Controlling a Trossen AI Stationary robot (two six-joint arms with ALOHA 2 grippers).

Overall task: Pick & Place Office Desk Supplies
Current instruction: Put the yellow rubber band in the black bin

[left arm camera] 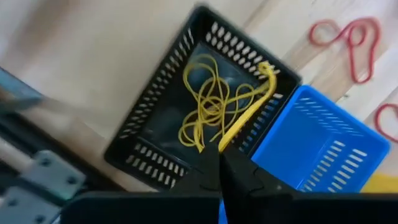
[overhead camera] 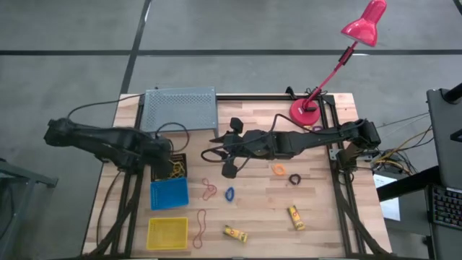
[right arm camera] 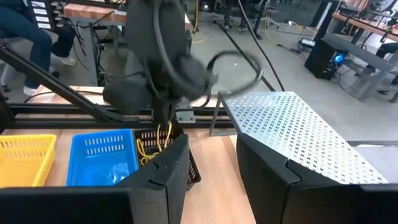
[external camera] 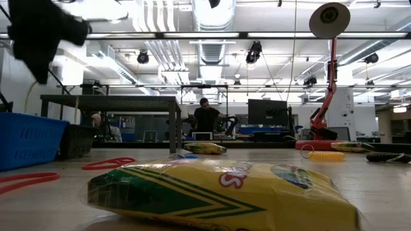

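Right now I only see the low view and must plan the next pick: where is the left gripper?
Observer: The left gripper is above the black bin, shut on a yellow band.
Operator: And the right one?
Observer: The right gripper is open and empty, mid-table.
Operator: Nearest loose item to it?
Observer: A blue ring, with a red band next to it.

Left hand pinched, right hand parted.
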